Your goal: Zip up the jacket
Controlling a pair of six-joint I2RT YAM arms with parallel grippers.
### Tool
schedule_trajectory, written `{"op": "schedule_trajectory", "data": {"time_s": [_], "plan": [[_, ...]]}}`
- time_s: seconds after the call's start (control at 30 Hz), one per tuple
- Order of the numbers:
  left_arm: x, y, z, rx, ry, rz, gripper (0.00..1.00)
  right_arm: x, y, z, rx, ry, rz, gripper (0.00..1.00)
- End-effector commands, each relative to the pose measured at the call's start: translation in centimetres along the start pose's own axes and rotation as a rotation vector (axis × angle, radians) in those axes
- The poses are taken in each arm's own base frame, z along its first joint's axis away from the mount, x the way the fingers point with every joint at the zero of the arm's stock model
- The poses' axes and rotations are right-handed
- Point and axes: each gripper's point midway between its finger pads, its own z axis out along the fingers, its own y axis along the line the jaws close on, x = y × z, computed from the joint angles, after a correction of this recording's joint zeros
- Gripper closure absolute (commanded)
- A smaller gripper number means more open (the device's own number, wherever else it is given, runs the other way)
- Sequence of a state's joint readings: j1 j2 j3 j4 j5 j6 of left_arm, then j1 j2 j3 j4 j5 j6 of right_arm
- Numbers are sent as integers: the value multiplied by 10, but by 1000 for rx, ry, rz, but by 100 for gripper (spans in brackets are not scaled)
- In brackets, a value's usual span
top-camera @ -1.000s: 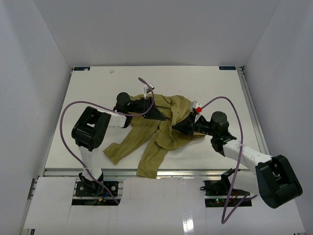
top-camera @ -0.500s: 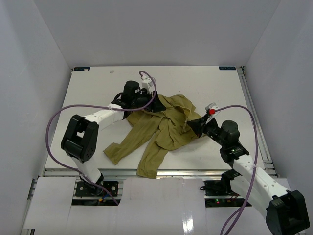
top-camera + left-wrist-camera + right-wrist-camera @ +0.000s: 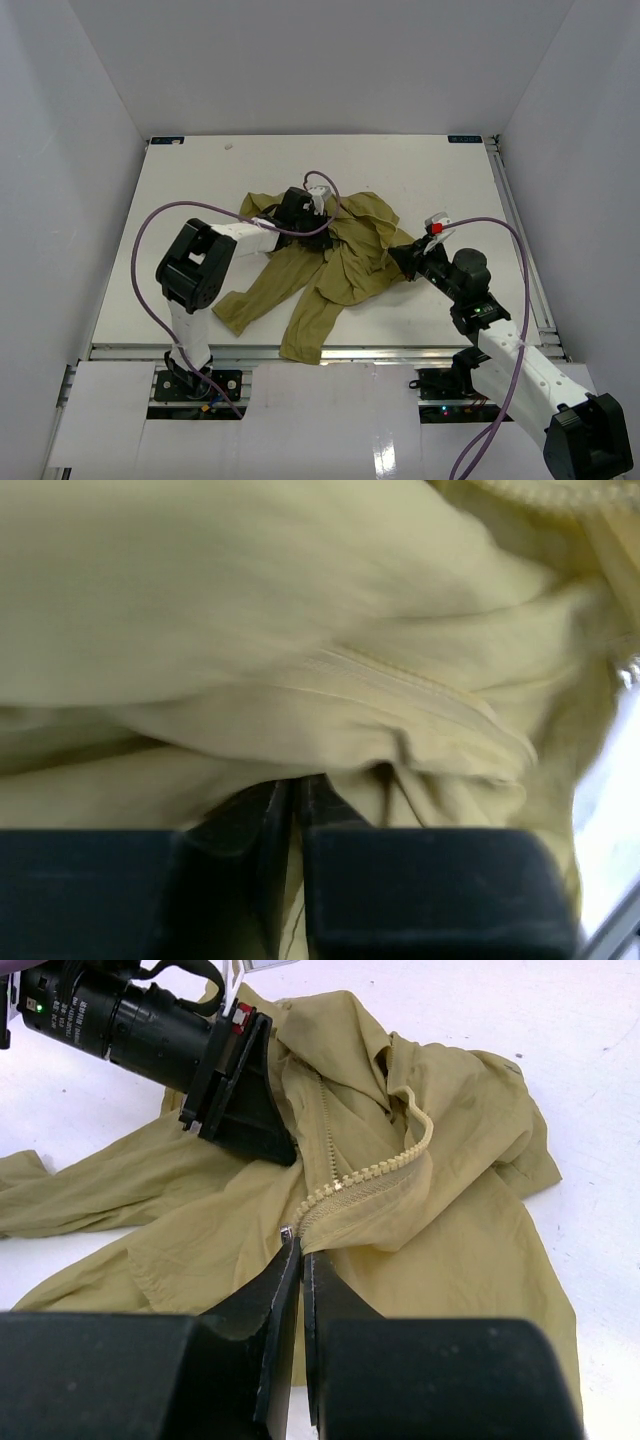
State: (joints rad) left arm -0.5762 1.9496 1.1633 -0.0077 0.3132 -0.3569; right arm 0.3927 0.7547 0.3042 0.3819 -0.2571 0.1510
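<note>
Two grippers meet the jacket (image 3: pixel 345 265), which lies rumpled on the white table (image 3: pixel 200 180) with its sleeves (image 3: pixel 240 305) trailing toward the near edge. Your left gripper (image 3: pixel 322 226) sits on the garment's upper left part. In its wrist view the fingers (image 3: pixel 330 805) stand all but together with only a thin slit between them. Their tips are buried under a fold (image 3: pixel 440 750) of cloth straight ahead, so they look clamped on it, and a stitched seam (image 3: pixel 400 680) crosses just beyond the tips. Your right gripper (image 3: pixel 298 1250) is at the jacket's right side, jaws drawn nearly closed on the cloth at the end of the zipper (image 3: pixel 380 1168). A small metal slider (image 3: pixel 287 1230) touches its tips. The open teeth curl away ahead and right of that claw, and the left claw lies ahead to its left.
</note>
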Motion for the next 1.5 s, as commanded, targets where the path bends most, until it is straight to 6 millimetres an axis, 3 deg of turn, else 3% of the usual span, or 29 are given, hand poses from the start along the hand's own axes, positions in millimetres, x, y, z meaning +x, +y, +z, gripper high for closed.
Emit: {"op": "schedule_trajectory", "data": {"time_s": [0.0,0.1,0.17,0.27,0.53,1.13,1.33,1.47], "plan": [[-55,25,-34,-180,-188,-20,90,-7,4,1,-21,-23,1,92],[-62,28,-47,-181,-216,-43,90,-7,5,2,-32,-21,0,92],[-59,28,-50,-177,-215,-63,67,-8,6,3,-35,-21,1,92],[-62,15,-51,-111,-233,-72,48,-10,7,3,-42,-26,-3,92],[-67,-8,-53,-30,-267,-100,37,-10,10,3,-56,-28,-2,92],[-72,-8,-28,-2,-278,-140,40,-5,13,4,-79,-20,6,92],[-70,-4,-15,-11,-240,-147,52,-3,13,3,-82,-18,6,92],[-74,2,-21,-55,-267,-144,78,-4,14,3,-86,-20,7,92]]}}
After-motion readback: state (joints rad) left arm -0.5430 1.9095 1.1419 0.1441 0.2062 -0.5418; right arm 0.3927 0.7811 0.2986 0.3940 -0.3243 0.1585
